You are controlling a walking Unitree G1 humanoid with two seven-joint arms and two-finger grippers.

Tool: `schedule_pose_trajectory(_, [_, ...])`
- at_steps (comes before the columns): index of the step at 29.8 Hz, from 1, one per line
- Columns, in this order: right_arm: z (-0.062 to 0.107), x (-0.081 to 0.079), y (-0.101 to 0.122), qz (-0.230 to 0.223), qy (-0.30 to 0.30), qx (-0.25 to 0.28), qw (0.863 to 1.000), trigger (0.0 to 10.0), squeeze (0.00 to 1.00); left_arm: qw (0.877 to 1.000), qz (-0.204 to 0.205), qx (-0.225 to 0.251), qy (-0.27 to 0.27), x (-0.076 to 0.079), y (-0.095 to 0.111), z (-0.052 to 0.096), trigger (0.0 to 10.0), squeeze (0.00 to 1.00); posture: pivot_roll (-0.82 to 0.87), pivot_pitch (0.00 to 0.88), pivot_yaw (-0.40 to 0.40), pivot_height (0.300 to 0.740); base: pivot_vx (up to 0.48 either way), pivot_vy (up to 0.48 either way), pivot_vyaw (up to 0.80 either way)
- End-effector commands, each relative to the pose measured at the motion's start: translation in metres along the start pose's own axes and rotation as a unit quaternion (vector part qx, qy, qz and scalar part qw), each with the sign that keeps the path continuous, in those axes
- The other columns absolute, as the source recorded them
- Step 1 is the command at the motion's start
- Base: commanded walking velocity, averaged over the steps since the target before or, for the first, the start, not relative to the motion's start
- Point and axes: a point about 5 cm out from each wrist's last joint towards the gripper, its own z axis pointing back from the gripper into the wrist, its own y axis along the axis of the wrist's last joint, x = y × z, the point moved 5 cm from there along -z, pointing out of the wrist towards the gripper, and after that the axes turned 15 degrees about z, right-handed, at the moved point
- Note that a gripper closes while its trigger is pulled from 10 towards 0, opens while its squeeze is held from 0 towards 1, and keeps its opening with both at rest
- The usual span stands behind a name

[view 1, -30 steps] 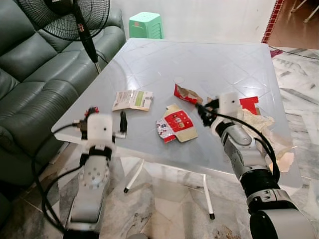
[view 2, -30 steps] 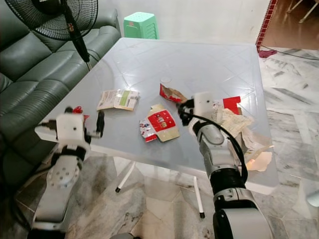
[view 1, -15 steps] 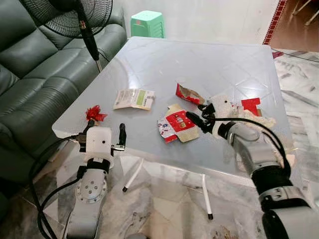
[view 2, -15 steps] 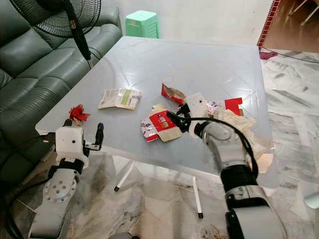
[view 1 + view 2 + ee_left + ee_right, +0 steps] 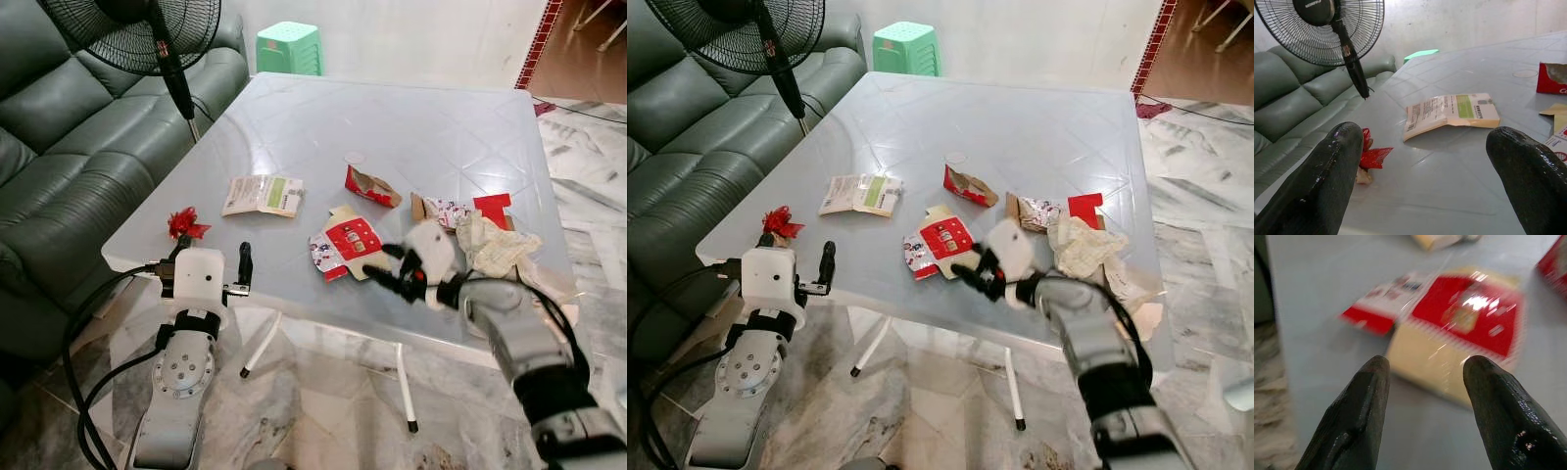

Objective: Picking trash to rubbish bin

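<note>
Since the red carton (image 5: 350, 245) lies flat at the desk (image 5: 294, 117) edge, the right pincer (image 5: 384, 266) is held low w/ fingers spread, empty, while the left pincer (image 5: 1425, 161) is parked wide, idle.

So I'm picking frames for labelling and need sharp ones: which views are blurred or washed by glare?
Right wrist view: motion-blurred, the red and white flattened carton smeared with a bright hotspot, though the fingers stay fairly sharp. Left wrist view: crisp on the paper packet. Both eye views: the right gripper slightly smeared, pale window glare across the table.

trash (image 5: 349, 245) on table (image 5: 294, 117), sofa (image 5: 69, 157) left
</note>
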Motion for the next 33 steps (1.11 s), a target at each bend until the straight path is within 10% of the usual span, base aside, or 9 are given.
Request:
schedule_pose_trajectory(1, [-0.002, 0.001, 0.014, 0.026, -0.006, 0.021, 0.999, 10.0, 0.0, 1.0, 0.0, 0.005, -0.005, 0.002, 0.004, -0.001, 10.0, 0.0, 0.08, 0.04, 0.004, 0.74, 0.0, 0.0, 0.0])
schedule_pose_trajectory(5, [-0.007, -0.009, 0.011, 0.03, -0.033, 0.02, 0.999, 10.0, 0.0, 1.0, 0.002, 0.005, -0.007, 0.003, 0.004, -0.002, 10.0, 0.0, 0.07, 0.04, 0.004, 0.74, 0.0, 0.0, 0.0])
schedule_pose_trajectory(6, [-0.007, -0.009, 0.012, 0.029, -0.048, 0.023, 0.998, 10.0, 0.96, 1.0, 0.002, 0.005, -0.007, 0.003, 0.004, -0.002, 10.0, 0.0, 0.07, 0.04, 0.003, 0.74, 0.0, 0.0, 0.0])
schedule_pose_trajectory(7, [-0.007, -0.009, 0.012, 0.026, -0.053, 0.025, 0.998, 10.0, 1.0, 1.0, 0.002, 0.005, -0.006, 0.003, 0.004, -0.003, 10.0, 0.0, 0.07, 0.04, 0.003, 0.74, 0.0, 0.0, 0.0])
schedule_pose_trajectory(16, [-0.01, -0.002, 0.024, 0.043, -0.111, 0.042, 0.992, 10.0, 1.0, 1.0, 0.005, 0.007, -0.007, 0.005, 0.005, -0.003, 10.0, 0.0, 0.07, 0.038, 0.001, 0.74, 0.0, 0.0, 0.0])
schedule_pose_trajectory(17, [-0.011, -0.003, 0.025, 0.044, -0.112, 0.044, 0.992, 10.0, 0.0, 1.0, 0.005, 0.007, -0.007, 0.005, 0.005, -0.003, 10.0, 0.0, 0.07, 0.038, 0.001, 0.74, 0.0, 0.0, 0.0])
schedule_pose_trajectory(33, [-0.008, -0.026, 0.018, 0.058, -0.079, 0.043, 0.994, 10.0, 0.0, 1.0, 0.005, 0.005, -0.008, 0.005, 0.005, -0.003, 10.0, 0.0, 0.07, 0.041, 0.0, 0.74, 0.0, 0.0, 0.0])
